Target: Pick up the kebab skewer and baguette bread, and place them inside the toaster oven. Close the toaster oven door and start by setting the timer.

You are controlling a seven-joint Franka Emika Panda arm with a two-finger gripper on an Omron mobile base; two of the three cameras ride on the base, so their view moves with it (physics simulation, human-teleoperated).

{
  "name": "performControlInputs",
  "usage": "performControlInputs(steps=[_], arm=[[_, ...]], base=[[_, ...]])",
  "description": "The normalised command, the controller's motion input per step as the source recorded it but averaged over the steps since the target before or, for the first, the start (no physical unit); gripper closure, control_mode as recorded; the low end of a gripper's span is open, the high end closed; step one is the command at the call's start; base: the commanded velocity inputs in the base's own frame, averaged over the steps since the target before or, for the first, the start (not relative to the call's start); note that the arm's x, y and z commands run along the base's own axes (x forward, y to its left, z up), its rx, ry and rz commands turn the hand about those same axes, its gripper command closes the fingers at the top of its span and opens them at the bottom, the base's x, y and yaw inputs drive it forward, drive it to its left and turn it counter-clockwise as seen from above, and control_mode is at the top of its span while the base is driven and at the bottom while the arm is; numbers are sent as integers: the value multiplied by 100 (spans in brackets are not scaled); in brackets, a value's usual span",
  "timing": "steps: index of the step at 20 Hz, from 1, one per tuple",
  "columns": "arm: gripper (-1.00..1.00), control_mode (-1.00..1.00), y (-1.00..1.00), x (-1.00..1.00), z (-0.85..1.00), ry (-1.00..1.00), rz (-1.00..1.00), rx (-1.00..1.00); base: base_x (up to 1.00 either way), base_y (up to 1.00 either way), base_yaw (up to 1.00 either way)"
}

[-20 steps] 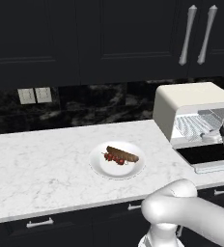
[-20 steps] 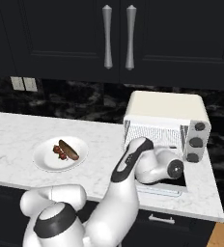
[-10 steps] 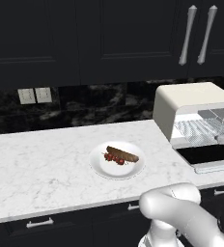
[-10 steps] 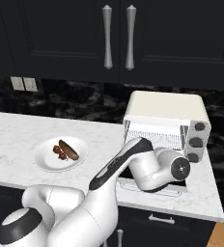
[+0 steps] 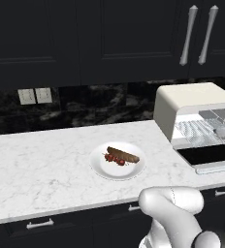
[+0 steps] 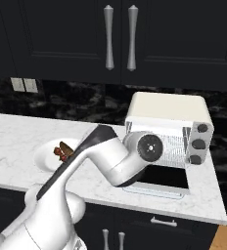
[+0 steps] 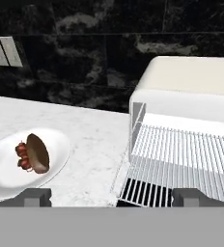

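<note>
Gripper (image 7: 111, 197) jaws wide apart, holding nothing, hanging in front of the toaster oven (image 7: 191, 96) mouth. Skewer (image 5: 115, 158) and baguette (image 5: 123, 155) lie touching on a white plate (image 5: 102, 167), well off to the gripper's left in the hand view, on the marble counter (image 5: 41, 169). Oven door (image 5: 206, 155) is folded down flat, near the counter's front edge. Wire rack (image 7: 181, 159) is bare, with open room above it. Bare counter lies between plate and oven. Dark upper cabinets (image 6: 120, 34) hang above; backsplash close behind the oven.
</note>
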Motion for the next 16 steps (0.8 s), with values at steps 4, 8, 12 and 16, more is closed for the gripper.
performControlInputs(steps=[4,8,12,16], arm=[[-100,-100,100,-60,35,13,0,-19],[-100,-100,100,-42,5,8,2,-21],[-100,-100,96,1,5,21,7,-17],[-100,-100,78,4,9,38,15,-9]], base=[[0,0,0],[0,0,0],[0,0,0],[0,0,0]])
